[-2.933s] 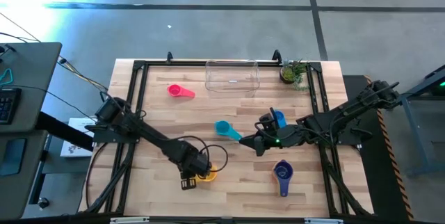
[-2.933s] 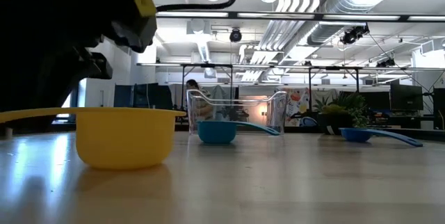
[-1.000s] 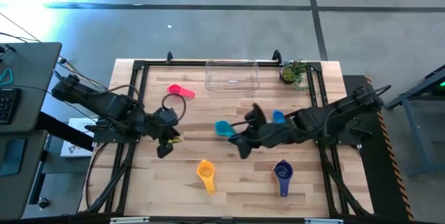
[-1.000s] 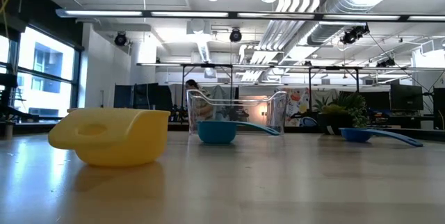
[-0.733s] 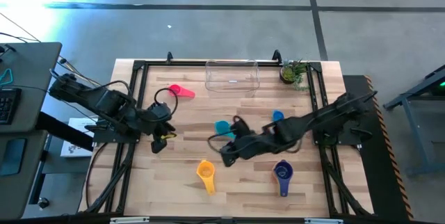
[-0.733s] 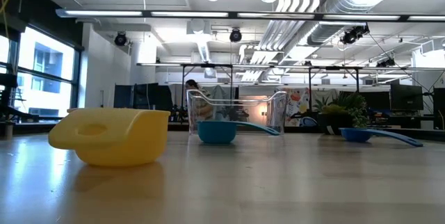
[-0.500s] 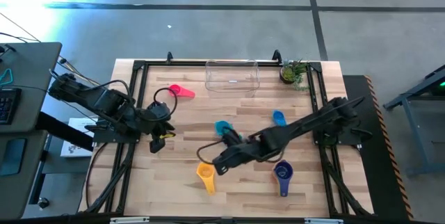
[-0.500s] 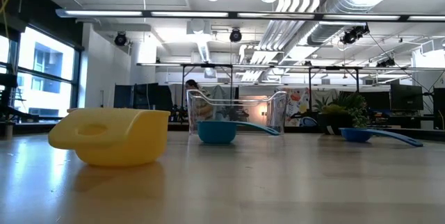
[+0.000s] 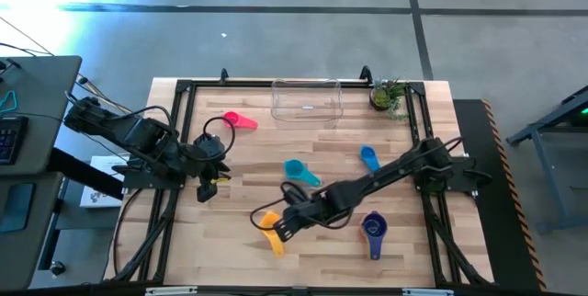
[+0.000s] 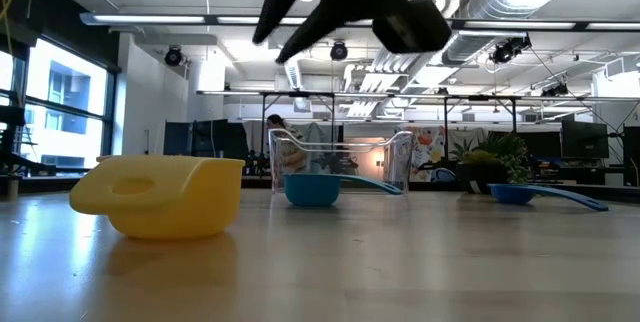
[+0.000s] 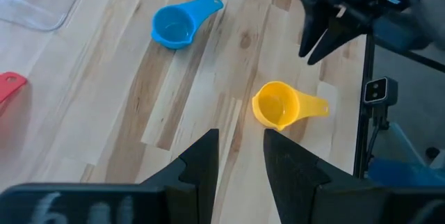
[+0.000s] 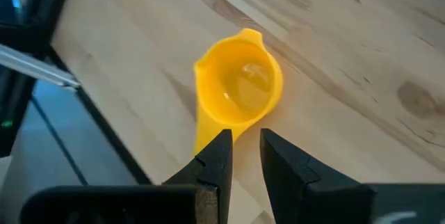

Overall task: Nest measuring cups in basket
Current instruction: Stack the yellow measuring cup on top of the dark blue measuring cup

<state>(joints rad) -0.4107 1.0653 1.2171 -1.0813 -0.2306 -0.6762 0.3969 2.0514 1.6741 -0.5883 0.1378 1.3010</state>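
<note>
A yellow measuring cup stands on its base, mouth up, near the table's front, with its handle toward the near edge; it also shows in the low view and both wrist views. My right gripper hovers above it with a narrow gap between its fingers, well clear of the table. My left gripper waits, slightly open and empty, over the table's left side. The clear basket stands at the far edge.
A teal cup lies mid-table, a blue cup to its right, a purple cup at the near right and a pink cup at the far left. A small potted plant stands right of the basket.
My right gripper has reached from beside the teal cup toward the table's left and near edges, and now stands over the yellow cup. My left gripper has drawn back a little toward the left edge. The yellow cup has been turned, its handle going from pointing left to pointing toward the near edge.
</note>
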